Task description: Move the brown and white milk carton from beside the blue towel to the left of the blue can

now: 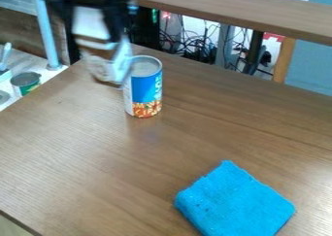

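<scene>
The claw (102, 46) hangs down just beside the can (146, 88), up and to its left as the camera looks on. Whether the claw stands apart, together or clamped on something, I cannot tell. At its lower end there is a pale shape with some brown in it (108, 69), hard to make out; it may be a thing in the claw or part of the claw itself, and I cannot say which

Seen from the claw, the can lies toward the right of the view and a little lower, so the side offset is the relation that counts. The can stands upright on the tabletop (97, 155), its long axis vertical, round lid up, with a blue, white and orange label. The pale shape overlaps the can's left upper edge in the view, but whether the two touch cannot be told. The can is the thing nearest the claw, much nearer than the cloth

Further out, the bright blue cloth (235, 203) lies flat on the tabletop, well apart from the can, below and to its right in the view, one corner pointing up toward the tabletop's far side. Left of the can, past the tabletop's edge, a smaller tin with a dark top (26, 82) stands on a pale surface near a light blue pole (45, 28). Beyond the can, tangled cables (194, 48) show under a wooden ledge (240, 9)
</scene>
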Motion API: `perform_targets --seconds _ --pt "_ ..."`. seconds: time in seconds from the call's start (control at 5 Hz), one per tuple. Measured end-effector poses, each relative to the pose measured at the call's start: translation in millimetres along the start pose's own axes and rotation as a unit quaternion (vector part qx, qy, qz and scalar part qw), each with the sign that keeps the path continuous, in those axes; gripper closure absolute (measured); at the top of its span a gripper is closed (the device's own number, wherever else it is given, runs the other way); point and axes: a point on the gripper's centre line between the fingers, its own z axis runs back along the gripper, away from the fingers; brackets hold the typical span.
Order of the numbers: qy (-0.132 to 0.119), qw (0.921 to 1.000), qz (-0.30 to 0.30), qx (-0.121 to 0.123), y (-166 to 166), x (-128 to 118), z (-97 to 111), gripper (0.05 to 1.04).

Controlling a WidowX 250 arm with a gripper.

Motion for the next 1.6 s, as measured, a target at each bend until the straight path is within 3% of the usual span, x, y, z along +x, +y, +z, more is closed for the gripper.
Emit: perform_targets --seconds 0.2,0.4,0.6,0.8,1.0,1.2,1.4,1.6 --pt "0.019 0.9974 0.063 0.03 50.3 -15.7 -0.8 0.229" --pt "0.031 0.9938 0.1 0.037 81.6 -22.6 -8.7 0.229" --pt "0.047 0.9913 0.117 0.038 96.3 -22.5 -43.0 0.229" --pt "0.081 0.9906 0.103 0.04 104.4 -20.8 -79.5 0.229" --pt "0.104 0.9908 0.083 0.024 105.5 -20.4 -101.9 0.229" --pt "0.107 0.9925 0.058 0.006 105.6 -21.3 -118.0 0.229" --pt "0.09 0.9946 0.051 0.002 118.9 -18.1 -119.2 0.189" --pt "0.1 0.9936 0.052 -0.001 124.3 -23.7 -119.8 0.069"
